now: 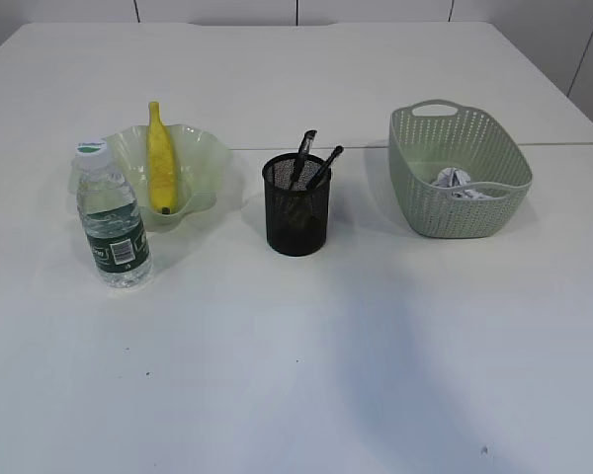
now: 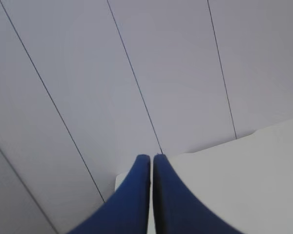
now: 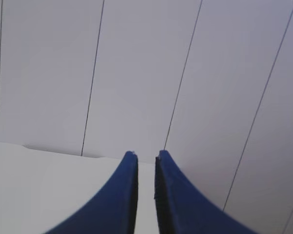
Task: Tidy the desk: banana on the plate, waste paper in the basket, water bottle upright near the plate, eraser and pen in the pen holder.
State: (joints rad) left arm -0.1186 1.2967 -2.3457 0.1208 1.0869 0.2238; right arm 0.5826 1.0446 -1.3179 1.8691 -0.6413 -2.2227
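Bottle (image 1: 113, 219) standing just beside plate (image 1: 168, 168), risking topple if bumped. Left gripper (image 2: 152, 158) closed empty; right gripper (image 3: 146, 156) holding nothing, jaws slightly apart.

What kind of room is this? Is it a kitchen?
Probably not a kitchen: more likely a lab or office. A big plain white table stands against bare white wall panels, and a black mesh pen holder holds pens.

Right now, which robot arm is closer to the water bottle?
Probably left, but unsure: the water bottle stands at the left of the desk. Neither arm shows there; the left end effector and right end effector both face the wall, bottle unseen.
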